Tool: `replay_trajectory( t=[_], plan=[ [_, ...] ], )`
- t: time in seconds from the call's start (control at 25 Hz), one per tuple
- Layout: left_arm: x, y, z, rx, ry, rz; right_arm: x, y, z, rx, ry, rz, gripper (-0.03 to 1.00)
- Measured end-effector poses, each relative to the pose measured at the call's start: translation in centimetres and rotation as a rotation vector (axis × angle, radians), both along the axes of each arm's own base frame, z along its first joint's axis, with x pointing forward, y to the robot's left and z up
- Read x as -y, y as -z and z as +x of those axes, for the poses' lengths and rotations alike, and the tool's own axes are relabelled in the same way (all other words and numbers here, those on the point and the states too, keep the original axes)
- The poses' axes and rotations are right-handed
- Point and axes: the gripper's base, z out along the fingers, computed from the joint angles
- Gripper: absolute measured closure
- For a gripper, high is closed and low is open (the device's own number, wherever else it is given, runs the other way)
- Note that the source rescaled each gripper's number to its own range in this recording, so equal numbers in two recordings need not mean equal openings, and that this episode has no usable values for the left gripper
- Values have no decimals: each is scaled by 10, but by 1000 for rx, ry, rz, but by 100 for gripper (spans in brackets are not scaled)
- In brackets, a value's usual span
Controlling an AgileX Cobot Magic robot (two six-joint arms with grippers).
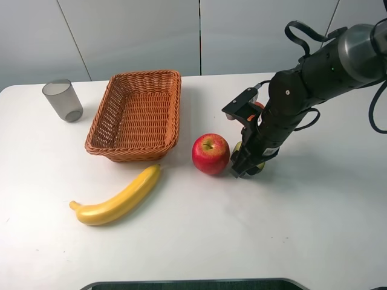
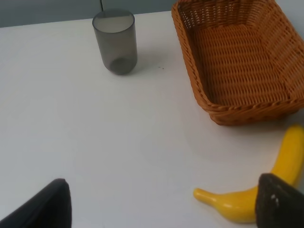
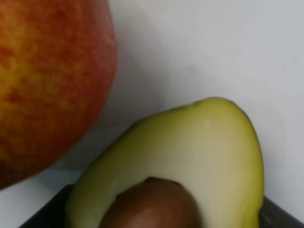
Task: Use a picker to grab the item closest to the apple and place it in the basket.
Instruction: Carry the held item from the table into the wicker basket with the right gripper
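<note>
A red apple point(image 1: 210, 154) stands on the white table right of the basket's near corner. Just off its right side lies a halved avocado point(image 3: 190, 156), pale green flesh and brown pit up, with the apple point(image 3: 47, 85) close beside it in the right wrist view. My right gripper point(image 1: 245, 169) points down over the avocado, a dark finger on either side, shut on it at table level. The arm hides most of the avocado point(image 1: 260, 164) in the high view. The wicker basket point(image 1: 97, 145) holds nothing. My left gripper point(image 2: 164, 209) hangs open, well above the table near the banana.
A yellow banana point(image 1: 121, 198) lies in front of the basket, left of the apple. A grey translucent cup point(image 1: 63, 100) stands at the far left. In the left wrist view the basket point(image 2: 190, 76), cup point(image 2: 115, 42) and banana point(image 2: 280, 166) all show.
</note>
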Motion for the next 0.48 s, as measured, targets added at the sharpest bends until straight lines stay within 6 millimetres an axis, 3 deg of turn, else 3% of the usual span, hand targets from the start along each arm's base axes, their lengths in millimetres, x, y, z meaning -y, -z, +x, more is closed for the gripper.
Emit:
replay_trajectory(
  t=[0.32,0.48],
  plan=[
    [0,0,0,0,0,0,1,0,0,-1,-21,-13,97],
    [0,0,0,0,0,0,3,-11,-2,5,-44,-29,97]
  ],
)
